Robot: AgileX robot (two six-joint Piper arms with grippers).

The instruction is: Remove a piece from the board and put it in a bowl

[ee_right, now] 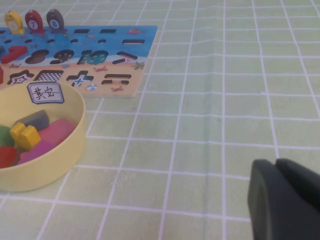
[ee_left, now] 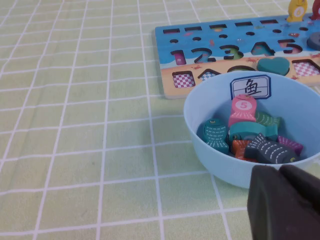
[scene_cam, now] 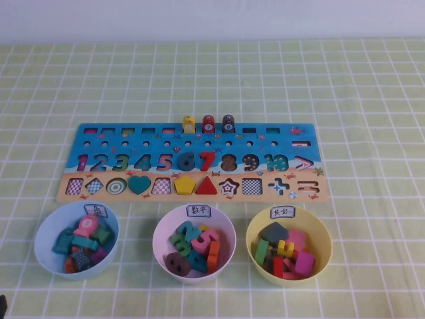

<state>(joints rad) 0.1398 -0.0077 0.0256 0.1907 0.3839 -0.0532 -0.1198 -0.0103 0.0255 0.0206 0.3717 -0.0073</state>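
Note:
The teal heart piece [scene_cam: 139, 184] lies in its slot in the tan strip of the board [scene_cam: 199, 143], between a ring slot and a checkered slot. It also shows in the left wrist view [ee_left: 273, 65], past the light blue bowl. The pale yellow bowl [scene_cam: 321, 229] stands in front of the board's right end, holding several shape pieces; it shows in the right wrist view [ee_right: 55, 165]. My left gripper [ee_left: 277, 170] is shut and empty, raised off the table by the light blue bowl's near side. My right gripper [ee_right: 275, 162] is shut and empty, over bare cloth to the right of the yellow bowl.
A light blue bowl [scene_cam: 45, 229] of fish pieces and a pale pink-white bowl [scene_cam: 163, 232] of number pieces stand in front of the board. A yellow pentagon [scene_cam: 184, 184] and red triangle [scene_cam: 206, 185] sit beside the heart. Three pegs [scene_cam: 208, 123] stand on the board's far edge.

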